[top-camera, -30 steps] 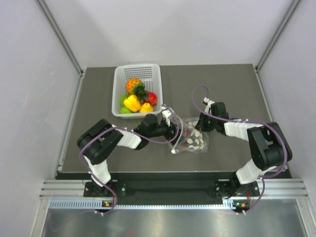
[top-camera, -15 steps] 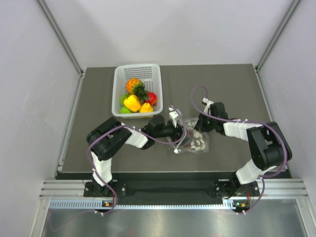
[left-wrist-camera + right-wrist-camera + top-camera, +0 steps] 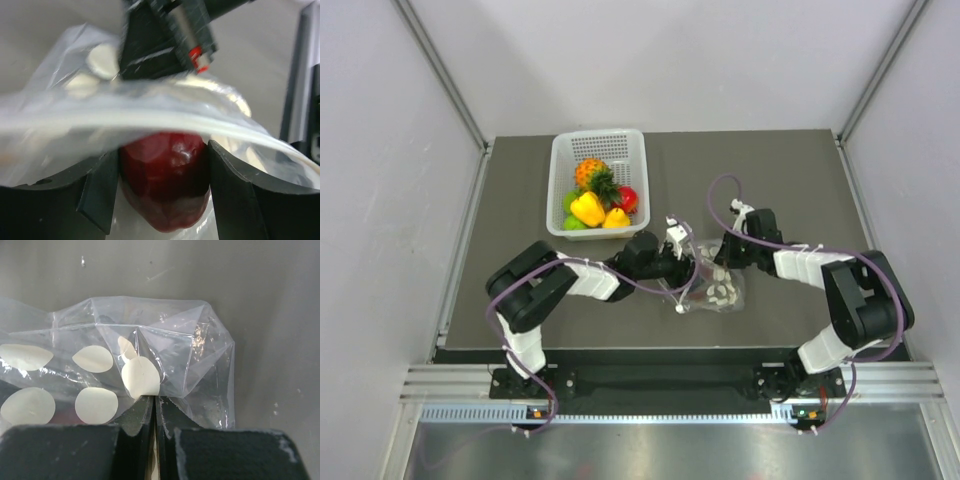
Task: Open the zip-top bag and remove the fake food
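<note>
I've got the left tool (image 3: 161,150) clamped on the dark maroon piece (image 3: 165,192) inside the zip-top bag (image 3: 150,340), right tool (image 3: 154,407) pinched shut on the bag's edge.

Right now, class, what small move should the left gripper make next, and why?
Probably draw the maroon piece out with the left gripper: its fingers are closed on it inside the bag, while the right gripper pinches the bag's edge.
</note>
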